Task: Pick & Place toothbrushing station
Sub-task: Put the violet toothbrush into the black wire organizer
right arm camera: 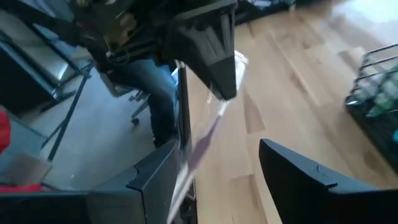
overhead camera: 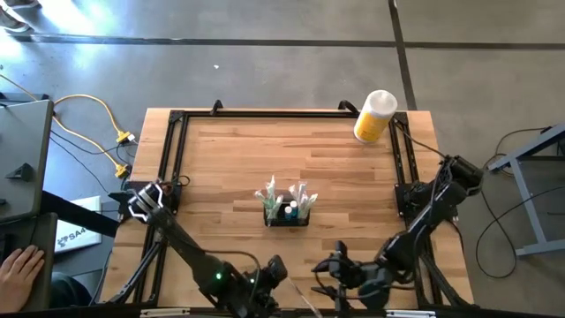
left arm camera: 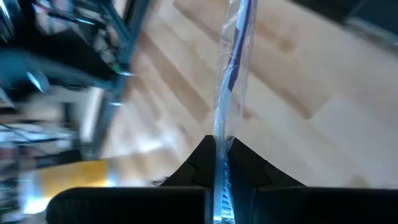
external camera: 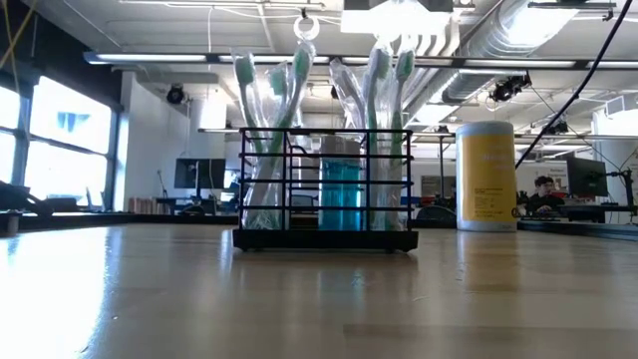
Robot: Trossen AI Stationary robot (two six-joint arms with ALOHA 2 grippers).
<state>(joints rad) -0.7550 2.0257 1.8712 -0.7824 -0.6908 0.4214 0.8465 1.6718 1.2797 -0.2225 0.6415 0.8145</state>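
A black wire toothbrushing station [external camera: 326, 189] holds wrapped toothbrushes [external camera: 267, 110] upright; left gripper [left arm camera: 222, 163] pinches a wrapped toothbrush [left arm camera: 231, 74], right gripper [right arm camera: 214, 171] is half open.

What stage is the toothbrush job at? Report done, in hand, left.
Done: several wrapped toothbrushes and a blue tube stand in the toothbrushing station.
In hand: the left gripper is shut on a clear-wrapped toothbrush near the front edge; the right gripper is open beside it.
Left: placing that brush in the station.

Dark jointed arms [overhead camera: 185, 247], green indicator light.
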